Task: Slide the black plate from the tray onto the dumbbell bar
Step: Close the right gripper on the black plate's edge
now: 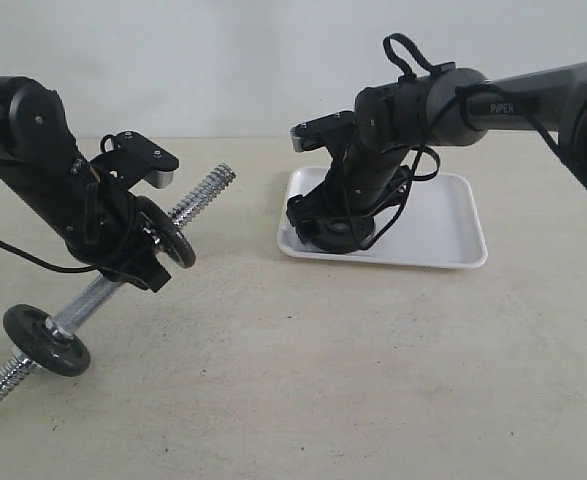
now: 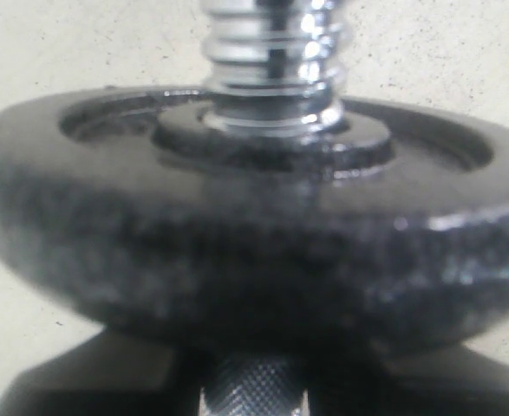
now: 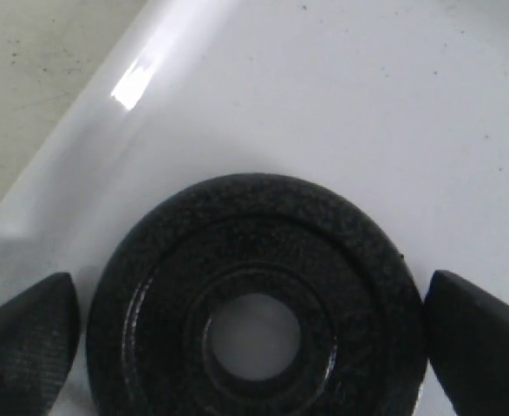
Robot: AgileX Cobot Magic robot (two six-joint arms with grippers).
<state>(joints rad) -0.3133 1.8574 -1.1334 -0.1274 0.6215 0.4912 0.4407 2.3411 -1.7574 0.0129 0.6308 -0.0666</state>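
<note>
Right fingers [image 3: 29,340] stood spread wide, one tip on each side of the black plate [image 3: 154,299], each just clear of its rim and not gripping. The plate lay flat on the floor of the tray [image 1: 443,215], central hole up with white showing through it, in the tray's near-left part close to the low rim. Right gripper [image 1: 335,230] pointed down over it, its arm reaching in from the far right.

Left fingers [image 2: 59,386] were clenched on the dumbbell bar [image 1: 205,192]. The knurled middle of the bar sat between the two dark finger bases in the left wrist view. Left gripper [image 1: 133,262] held the bar at a slant, with the threaded end up and toward the far right and the other end low at the near left, close to the table [image 1: 323,380]. Whether that low end touched the table, could not tell.

A second black disc [image 1: 178,243] was threaded on the bar just beside the left gripper, on the raised side. A third black disc [image 1: 45,340] sat on the lower stretch, toward the near-left end.

The tray rested on the table right of centre, well apart from the bar
</note>
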